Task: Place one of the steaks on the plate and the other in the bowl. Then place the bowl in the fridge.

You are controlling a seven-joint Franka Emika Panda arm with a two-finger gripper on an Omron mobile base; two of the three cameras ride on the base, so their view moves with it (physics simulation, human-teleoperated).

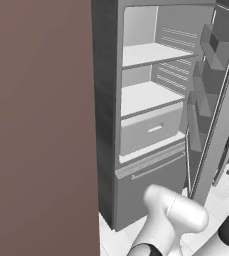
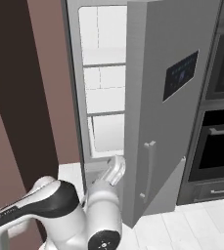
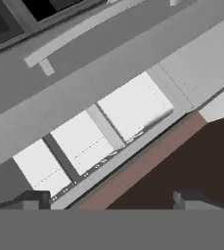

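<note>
Pincer tips stand dark at the bottom of the hand view, one at lower left and one at lower right, spread wide apart with nothing between them. Beyond them, running on a slant from lower left to upper right, are the white shelves of the fridge seen edge on, with the open grey fridge door above and a brown panel below. At the upper left sits a dark oven.

From the left base camera, the fridge fills the centre and right of the frame, with its door swung open at the right. Two white shelves sit in the upper middle, a pale drawer under them, and a grey lower drawer with a long handle beneath. A brown panel covers the left half. The white arm rises at the lower right.

From the right base camera, the fridge door stands open in the centre, carrying a dark display panel and a handle. White shelves show to its left. A dark wall oven is at the right edge. The arm sits at the lower left.
</note>
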